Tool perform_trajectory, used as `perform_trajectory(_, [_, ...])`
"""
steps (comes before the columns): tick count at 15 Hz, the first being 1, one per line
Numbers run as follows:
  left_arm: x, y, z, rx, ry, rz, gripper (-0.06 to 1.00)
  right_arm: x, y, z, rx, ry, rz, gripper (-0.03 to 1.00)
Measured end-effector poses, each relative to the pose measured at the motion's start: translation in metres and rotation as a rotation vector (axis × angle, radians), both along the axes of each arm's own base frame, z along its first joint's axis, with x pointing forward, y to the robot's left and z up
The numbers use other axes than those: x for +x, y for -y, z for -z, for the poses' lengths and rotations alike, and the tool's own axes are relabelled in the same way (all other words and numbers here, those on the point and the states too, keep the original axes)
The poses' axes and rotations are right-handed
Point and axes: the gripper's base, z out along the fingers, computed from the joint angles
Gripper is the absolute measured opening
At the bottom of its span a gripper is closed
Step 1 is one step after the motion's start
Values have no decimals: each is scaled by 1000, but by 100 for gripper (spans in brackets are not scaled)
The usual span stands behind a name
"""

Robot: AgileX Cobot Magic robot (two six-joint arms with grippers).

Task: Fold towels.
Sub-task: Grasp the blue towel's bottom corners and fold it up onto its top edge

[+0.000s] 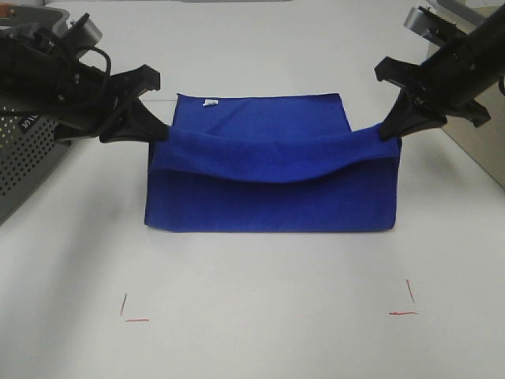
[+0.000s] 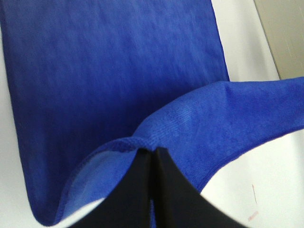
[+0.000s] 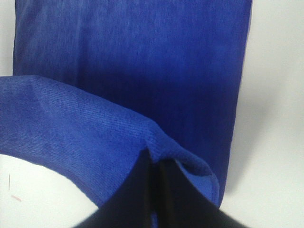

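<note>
Corners tell the story here. The blue towel (image 1: 268, 197) lies in the middle of the white table (image 1: 252, 339), and its back edge, the one with the little white tag (image 1: 210, 103), is flat. The front part is lifted up and bent over, with a fold along the side nearest the high camera. I think it is held that way so the lifted edge can go over to meet the tag edge and make the towel half as big. The left gripper (image 1: 160, 130) pinches one lifted corner and the right gripper (image 1: 387, 130) pinches the other. Both claws are squeezed tight on the cloth, with only a thin line between the black fingers in the wrist views. The edge sags in the middle because nothing holds it there. Both arms reach in from the sides and slant down to the towel at about the same height. A grey basket (image 1: 24, 158) sits beside the left arm.
</note>
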Motion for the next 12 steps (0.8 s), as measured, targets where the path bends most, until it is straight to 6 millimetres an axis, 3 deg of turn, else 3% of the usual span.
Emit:
perform_trajectory(1, [26,-6,4,0,23,-30,0,27,-1,-1,0,22,-6,0])
perform_trajectory(5, [88,-5,11,7,118,-76,0,91,-2,11,7,88,-1,0])
perform_trajectory(9, [134,-4,29,38,206,-138,0,140,-3,38,10,165,16,0])
perform_trajectory(12, [159,-4,44,83,276,-157,0,164,-2,55,6,245,53,0])
